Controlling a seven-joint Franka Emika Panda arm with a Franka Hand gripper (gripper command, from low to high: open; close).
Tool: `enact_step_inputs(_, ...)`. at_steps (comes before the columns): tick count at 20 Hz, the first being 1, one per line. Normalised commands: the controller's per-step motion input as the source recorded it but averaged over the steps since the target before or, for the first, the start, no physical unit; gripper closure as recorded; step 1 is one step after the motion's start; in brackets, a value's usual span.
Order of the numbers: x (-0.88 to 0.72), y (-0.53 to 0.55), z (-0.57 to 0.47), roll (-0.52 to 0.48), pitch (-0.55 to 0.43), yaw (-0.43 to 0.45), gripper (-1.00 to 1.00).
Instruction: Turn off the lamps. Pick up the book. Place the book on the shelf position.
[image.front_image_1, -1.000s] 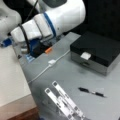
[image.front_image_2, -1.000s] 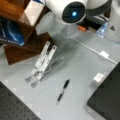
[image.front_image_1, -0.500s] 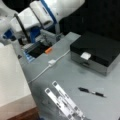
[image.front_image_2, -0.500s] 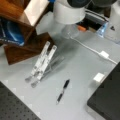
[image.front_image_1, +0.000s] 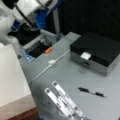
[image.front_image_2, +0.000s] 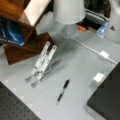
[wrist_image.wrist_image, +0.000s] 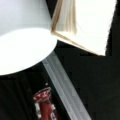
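Wrist view, book (wrist_image.wrist_image: 92, 25) white, perhaps open

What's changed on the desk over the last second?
The arm has moved mostly level at a front view's top left, high above the table. Its gripper shows there. The pen, the black box, the white cable and the lamp stayed where they were.

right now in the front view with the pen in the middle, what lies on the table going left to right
Wooden block → clear folding stand → black pen → small white cube → black box. The gripper does not show.
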Motion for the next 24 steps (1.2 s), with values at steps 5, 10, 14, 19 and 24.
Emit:
enact_step_inputs(5, 0.34, 0.66, -0.17, 0.242, -0.092, -0.329, -1.00)
enact_step_inputs(10, 0.36, 0.59, -0.21, 0.272, -0.131, -0.266, -1.00)
enact_step_inputs(14, 0.29, 0.31, -0.15, 0.363, -0.184, -0.192, -1.00)
enact_step_inputs(19, 0.15, 0.07, -0.09, 0.375, -0.215, -0.131, -1.00)
enact_step_inputs(24, 0.01, 0.00, -0.12, 0.378, -0.305, -0.126, -1.00)
